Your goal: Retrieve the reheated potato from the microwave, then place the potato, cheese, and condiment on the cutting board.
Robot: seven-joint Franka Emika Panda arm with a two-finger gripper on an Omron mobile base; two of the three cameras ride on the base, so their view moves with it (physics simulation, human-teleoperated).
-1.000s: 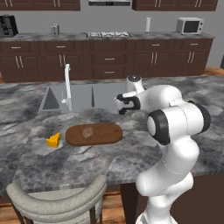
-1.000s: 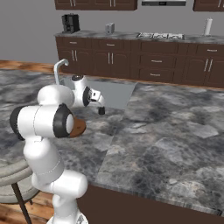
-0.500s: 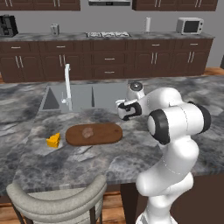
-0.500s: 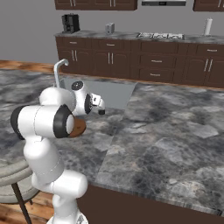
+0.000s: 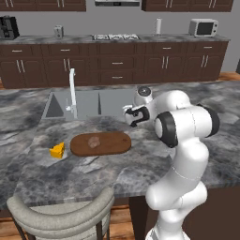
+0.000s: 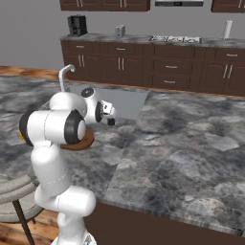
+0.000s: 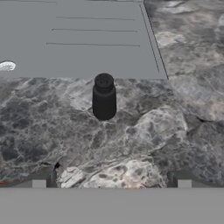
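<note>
Spanning the foreground, the grey marble counter [image 5: 56, 183] carries a recessed sink [image 5: 91, 104] with a faucet [image 5: 71, 89] at its near edge. The microwave [image 5: 203, 27] named in the task appears here as a small silver unit on the far back counter [image 5: 112, 39], well apart from the work area.

The cutting board [image 5: 100, 143] lies flat on the marble in front of the sink. The potato [image 5: 94, 141] rests on the board, left of its centre. The cheese [image 5: 57, 150] sits on the marble just beside the board's left end, not on it.

The gripper [image 5: 132, 117] hangs above the counter near the board's right end, its jaws spread to full width and holding nothing. In the hand view the condiment [image 7: 104, 97] stands upright on the marble near the sink edge, ahead of the fingertips [image 7: 183, 183] and apart from them.
</note>
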